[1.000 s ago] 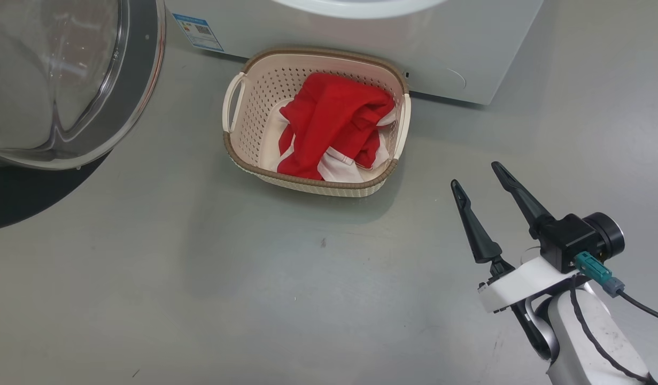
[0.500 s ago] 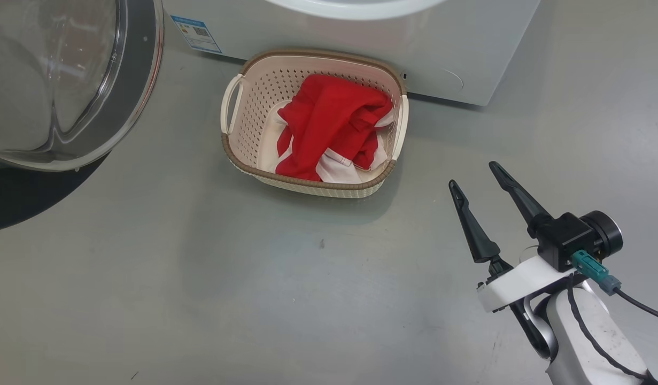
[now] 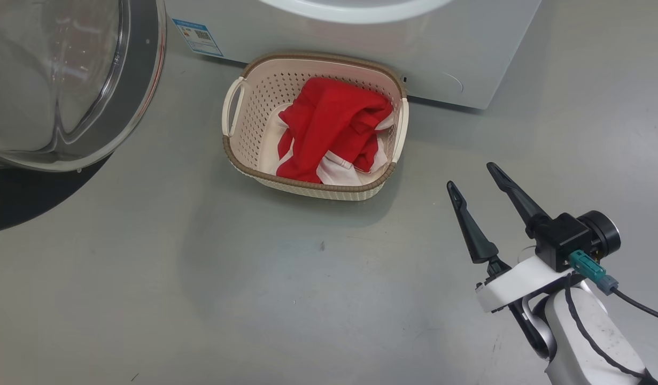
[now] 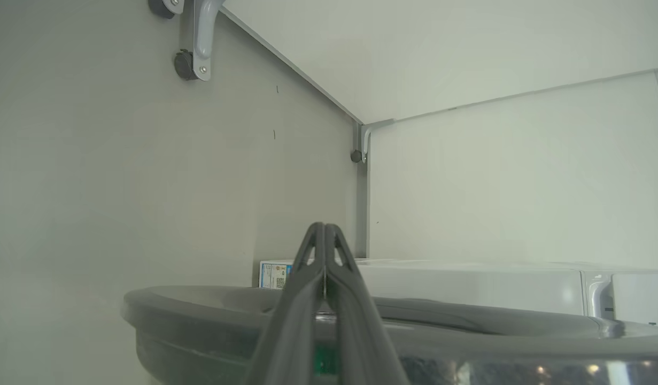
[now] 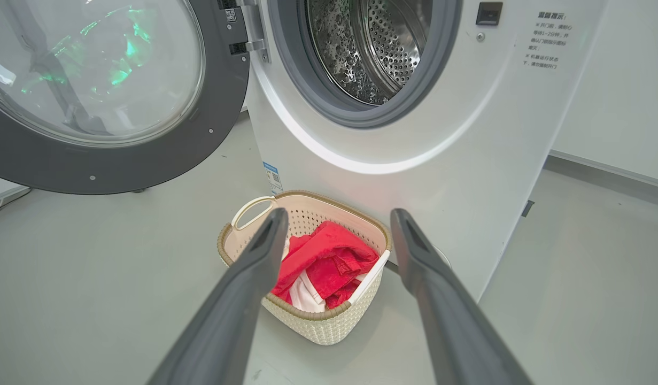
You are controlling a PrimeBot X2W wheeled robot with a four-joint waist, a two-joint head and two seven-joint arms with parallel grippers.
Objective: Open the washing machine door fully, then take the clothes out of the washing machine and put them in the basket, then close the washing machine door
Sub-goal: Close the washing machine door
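The door [image 3: 67, 80] is standing swung wide at the left, so the opening step is reading as done. The left hand [image 4: 324, 234] is sitting with fingers pressed together, empty, just beside the door rim; contact cannot be told. The basket [image 3: 307, 188] is resting on the floor against the washer [image 3: 467, 53] front, with the clothes [image 3: 329, 128] lying inside it. The drum [image 5: 371, 48] is showing no fabric in its visible part. The right hand [image 3: 470, 175] is hovering wide and empty. Closing the door is remaining.
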